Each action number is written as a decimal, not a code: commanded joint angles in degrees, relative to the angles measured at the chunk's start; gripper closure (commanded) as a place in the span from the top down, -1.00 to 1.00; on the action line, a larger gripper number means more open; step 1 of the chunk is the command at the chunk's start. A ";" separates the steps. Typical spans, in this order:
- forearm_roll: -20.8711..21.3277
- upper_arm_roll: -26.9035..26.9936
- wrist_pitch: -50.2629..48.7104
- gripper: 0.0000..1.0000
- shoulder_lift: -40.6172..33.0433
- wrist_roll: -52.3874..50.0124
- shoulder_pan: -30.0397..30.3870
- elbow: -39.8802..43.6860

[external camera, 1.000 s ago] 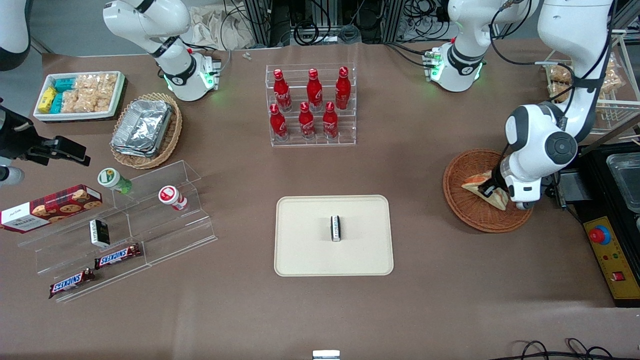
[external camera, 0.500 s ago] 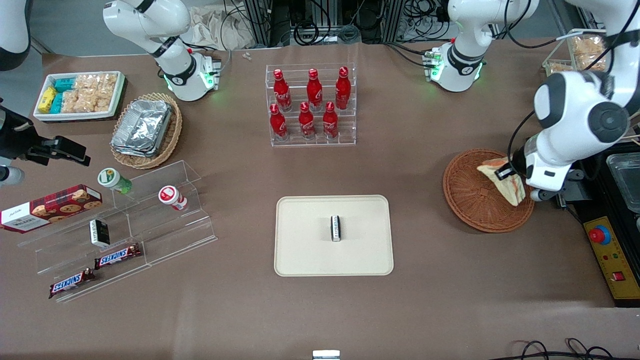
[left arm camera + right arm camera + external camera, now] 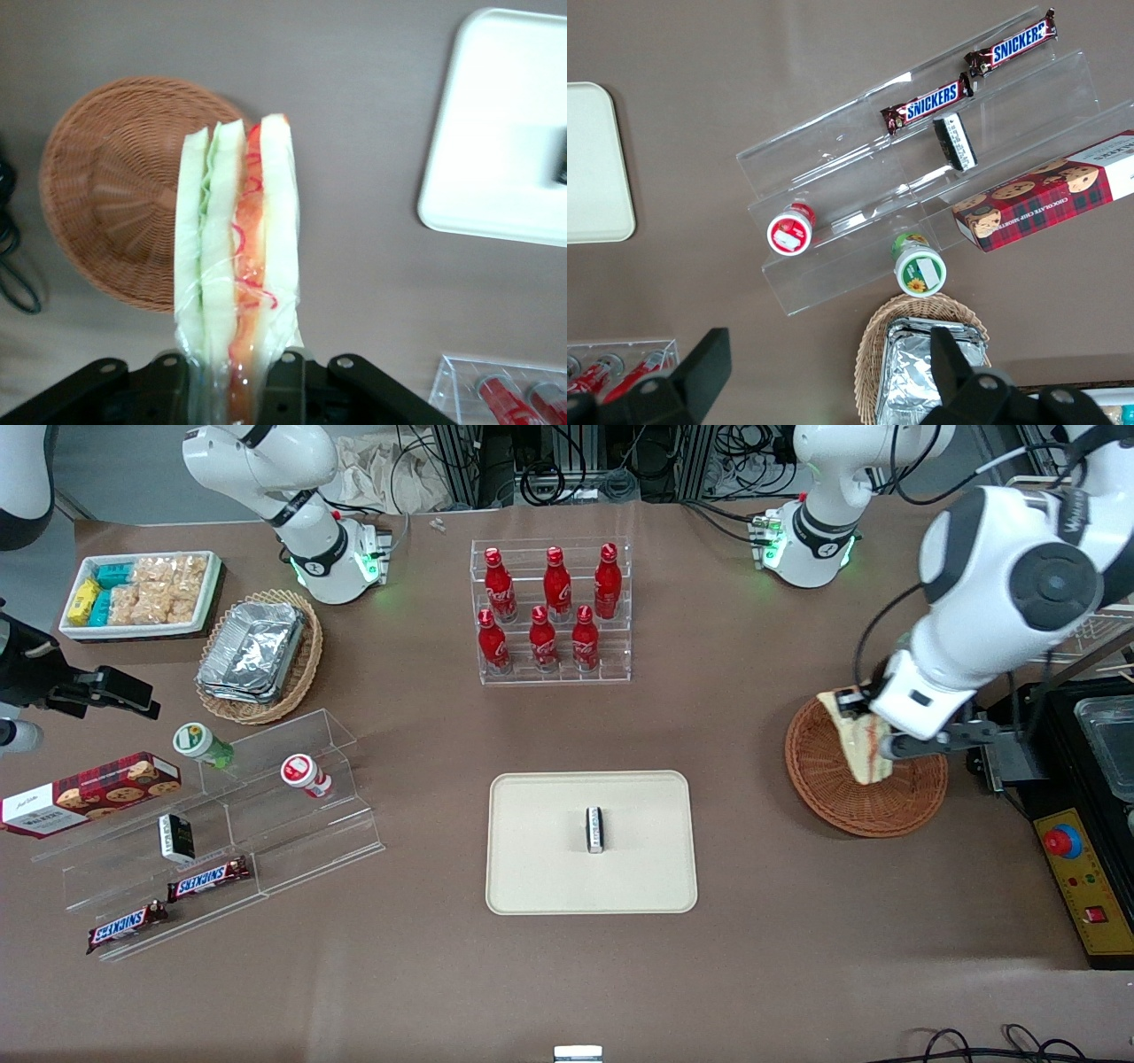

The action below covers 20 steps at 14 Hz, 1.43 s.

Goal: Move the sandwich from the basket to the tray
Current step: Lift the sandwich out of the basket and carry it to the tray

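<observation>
The sandwich [image 3: 860,740] [image 3: 237,257] is a plastic-wrapped white-bread wedge with orange-red and green layers. It hangs in the air above the reddish-brown wicker basket [image 3: 833,797] [image 3: 115,204], which holds nothing else. My gripper [image 3: 873,731] [image 3: 232,376] is shut on the sandwich, one black finger on each bread face. The cream tray [image 3: 540,868] [image 3: 496,150] lies on the table toward the parked arm's end from the basket, with a small black-and-white packet [image 3: 594,829] at its middle.
A clear rack of red bottles [image 3: 551,611] stands farther from the front camera than the tray. A black box with a red button [image 3: 1076,859] sits beside the basket at the working arm's end. Clear snack steps [image 3: 221,824] lie toward the parked arm's end.
My gripper has lifted the sandwich out of the basket, rising and shifting a little toward the tray. The wedge now hangs upright above the basket.
</observation>
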 commanded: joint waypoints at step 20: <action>23.87 -18.36 25.69 -1.00 39.54 -19.79 -3.39 14.74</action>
